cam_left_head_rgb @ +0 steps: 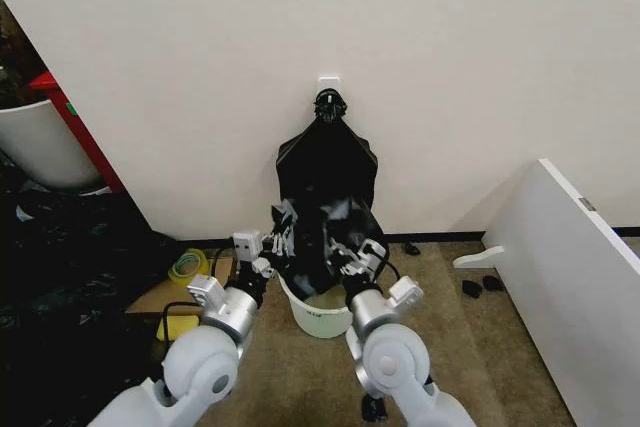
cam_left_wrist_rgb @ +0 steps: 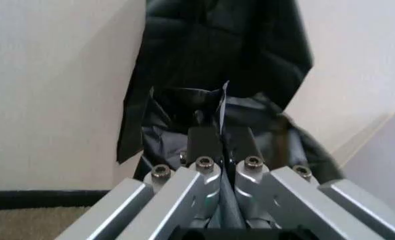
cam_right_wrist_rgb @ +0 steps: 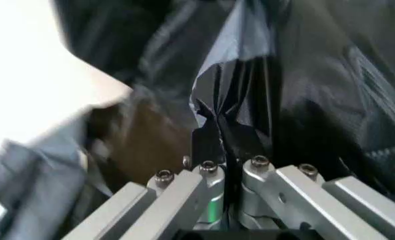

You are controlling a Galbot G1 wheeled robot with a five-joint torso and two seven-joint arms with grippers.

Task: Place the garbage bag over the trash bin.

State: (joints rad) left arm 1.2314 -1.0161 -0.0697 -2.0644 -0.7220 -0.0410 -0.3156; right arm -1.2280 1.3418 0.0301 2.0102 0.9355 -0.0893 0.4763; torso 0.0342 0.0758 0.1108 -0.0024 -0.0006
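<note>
You've got both arms out front, low, near the wall. L gripper (cam_left_head_rgb: pixel 283 239) has its fingers (cam_left_wrist_rgb: pixel 204 142) closed tight on a fold of the garbage bag (cam_left_head_rgb: pixel 335 237); in the left wrist view the plastic edge sticks up from between them. R gripper (cam_left_head_rgb: pixel 345 252) is the same: fingers (cam_right_wrist_rgb: pixel 207 145) pinched together on a crinkled bit of the bag. The bag hangs stretched between the two grippers, over the trash bin (cam_left_head_rgb: pixel 322 315), draping down across the bin's far side. The bin sits upright on the carpet floor (cam_left_head_rgb: pixel 470 347) just in front of the arms, with its near rim and wall bare. Behind it a bunch of black bags (cam_left_head_rgb: pixel 327 162) hangs from a wall hook (cam_left_head_rgb: pixel 328 80), right above the held bag. White board (cam_left_head_rgb: pixel 580 287) leans at your right.
</note>
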